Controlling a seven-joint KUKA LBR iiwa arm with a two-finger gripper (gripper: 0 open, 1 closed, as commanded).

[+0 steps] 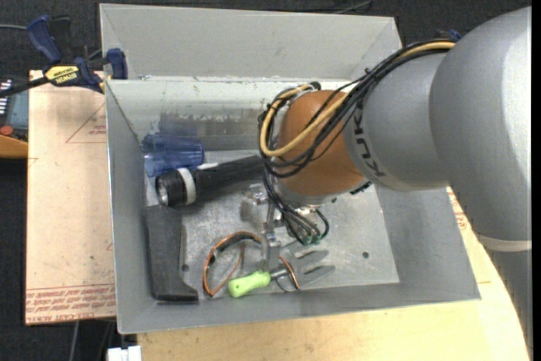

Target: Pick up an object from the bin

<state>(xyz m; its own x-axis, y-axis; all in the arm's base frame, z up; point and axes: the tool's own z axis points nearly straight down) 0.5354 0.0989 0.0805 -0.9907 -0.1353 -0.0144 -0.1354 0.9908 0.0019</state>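
My gripper (pixel 270 234) hangs below the orange cover, low over the front middle of the bin floor. Just beneath and in front of it lies a hand fork with a light green grip (pixel 248 284), beside a thin brown loop of wire. The fork's grey metal prongs point to the right. A black flashlight (pixel 211 180) with a silvery head lies behind and to the left of the gripper, pointing left. Nothing shows between the gripper's tips.
A blue see-through plastic piece (pixel 172 155) lies at the back left, next to the flashlight's head. A dark grey rectangular block (pixel 166 254) lies along the left wall. The arm and its cables cover the bin's right half.
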